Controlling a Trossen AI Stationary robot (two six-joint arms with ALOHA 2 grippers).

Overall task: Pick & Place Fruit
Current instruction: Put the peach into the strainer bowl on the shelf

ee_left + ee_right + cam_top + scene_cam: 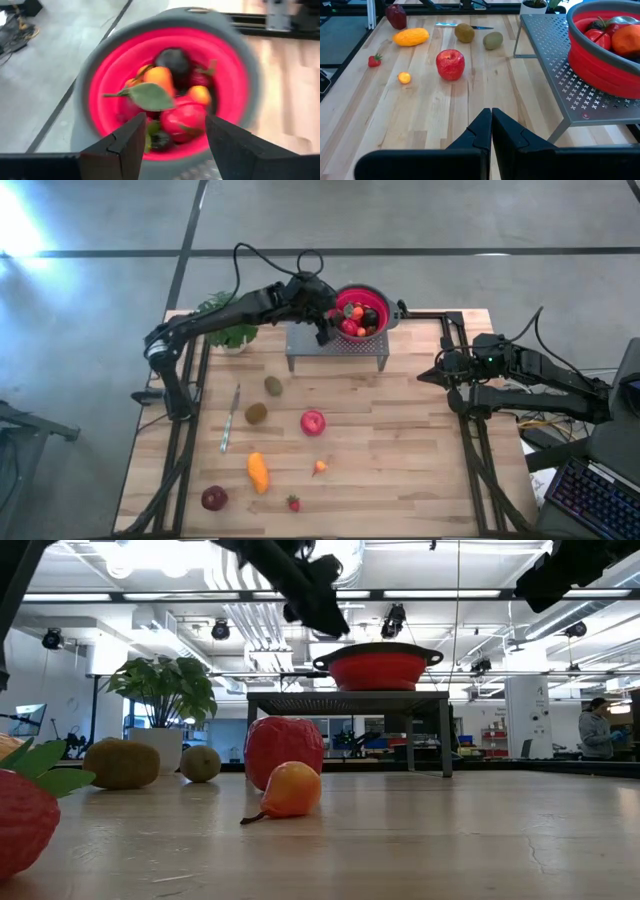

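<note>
Lower centre of the high view: red apple [313, 422], kiwis [257, 413] and orange piece [258, 472] lie loose, probably light, hard, slippery; grip across the middle. Upper centre, left gripper [322, 332] gapes empty over the colander [381, 323]; its wrist view shows fruit inside. Right gripper [491, 129] waits closed, empty

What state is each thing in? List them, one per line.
Left claw: open, above the bowl.
Right claw: shut, empty, at the table's right edge.
Red bowl: upright on the metal stand, holding fruit.
Apple: on the table.
Two kiwis: on the table, apart.
Knife: lying flat.
</note>
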